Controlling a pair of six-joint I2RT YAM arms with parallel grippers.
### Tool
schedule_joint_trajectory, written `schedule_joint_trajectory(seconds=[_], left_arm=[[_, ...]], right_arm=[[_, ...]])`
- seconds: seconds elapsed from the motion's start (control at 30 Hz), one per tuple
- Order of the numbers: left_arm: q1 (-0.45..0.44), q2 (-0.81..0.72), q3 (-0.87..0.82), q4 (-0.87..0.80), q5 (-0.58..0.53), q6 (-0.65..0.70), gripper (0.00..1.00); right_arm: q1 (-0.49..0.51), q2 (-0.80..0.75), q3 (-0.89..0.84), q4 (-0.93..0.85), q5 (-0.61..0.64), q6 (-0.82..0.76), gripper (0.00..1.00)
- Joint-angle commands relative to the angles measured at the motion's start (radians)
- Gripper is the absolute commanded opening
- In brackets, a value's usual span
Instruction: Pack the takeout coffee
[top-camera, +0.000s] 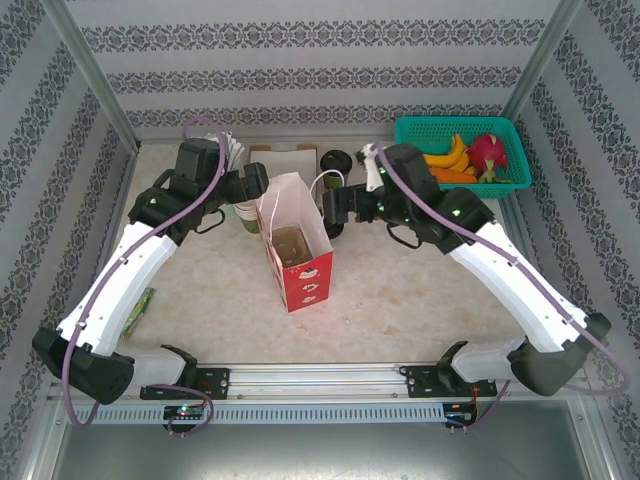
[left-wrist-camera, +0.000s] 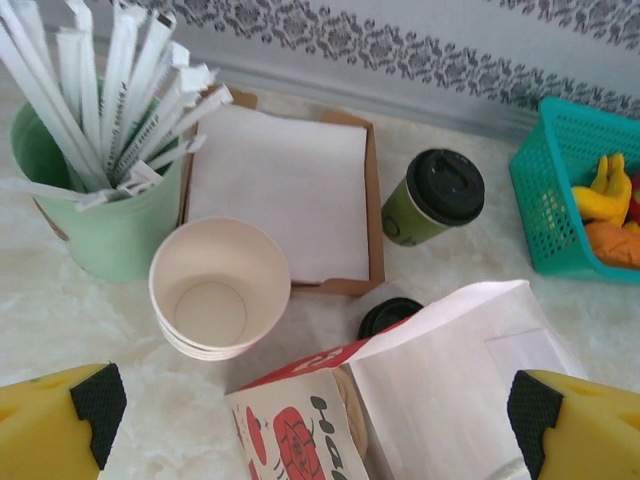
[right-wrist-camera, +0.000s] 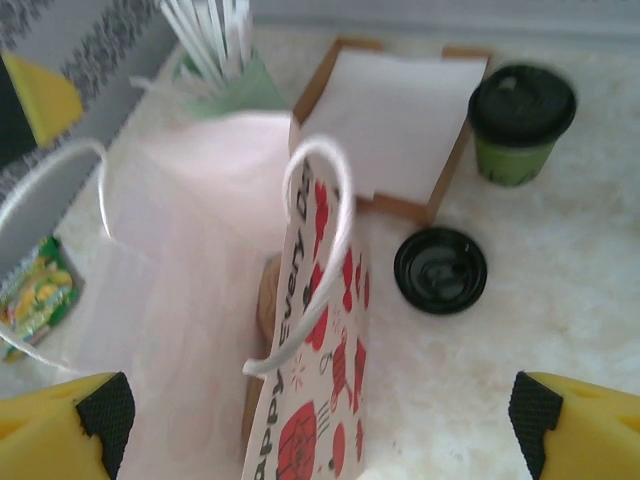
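Note:
The takeout coffee (left-wrist-camera: 435, 197), an olive-green cup with a black lid, stands upright at the back of the table (top-camera: 335, 163), right of the napkin tray (right-wrist-camera: 520, 125). A red-and-white paper bag (top-camera: 295, 245) stands open in the middle, with a brown cardboard insert at its bottom. My left gripper (left-wrist-camera: 315, 420) is open above the bag's back left edge (top-camera: 258, 188), holding nothing. My right gripper (right-wrist-camera: 320, 425) is also open, over the bag's right wall and white rope handle (right-wrist-camera: 320, 230), with the coffee beyond it (top-camera: 335, 213).
A loose black lid (right-wrist-camera: 440, 270) lies between bag and coffee. A stack of empty cream cups (left-wrist-camera: 220, 290), a mint-green cup of straws (left-wrist-camera: 95, 190) and a napkin tray (left-wrist-camera: 280, 190) sit at the back left. A teal fruit basket (top-camera: 460, 150) is back right. A green packet (top-camera: 138, 310) lies left.

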Motion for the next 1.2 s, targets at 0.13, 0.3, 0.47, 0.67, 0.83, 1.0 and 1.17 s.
schedule_joint_trajectory(seconds=[0.13,0.3,0.47,0.67,0.83,1.0,1.17], left_arm=[[0.012,-0.035,-0.042,0.054,-0.098,-0.055,1.00],[0.012,-0.049,-0.080,0.084,-0.063,-0.045,1.00],[0.012,-0.079,-0.139,0.101,-0.162,-0.091,1.00],[0.012,-0.132,-0.212,0.127,-0.202,-0.148,1.00],[0.012,-0.161,-0.260,0.139,-0.201,-0.138,1.00],[0.012,-0.168,-0.268,0.134,-0.202,-0.133,1.00],[0.012,-0.165,-0.271,0.129,-0.216,-0.140,1.00]], right_arm=[[-0.172,-0.008,-0.055,0.227,-0.023,0.050,0.98],[-0.270,0.069,-0.109,0.354,-0.045,0.036,0.98],[-0.338,0.224,-0.077,0.380,-0.162,-0.024,0.98],[-0.363,0.445,0.016,0.355,-0.243,-0.134,0.98],[-0.375,0.635,0.135,0.344,-0.301,-0.185,0.98],[-0.377,0.775,0.254,0.349,-0.299,-0.220,0.98],[-0.378,0.881,0.379,0.286,-0.268,-0.234,0.98]])
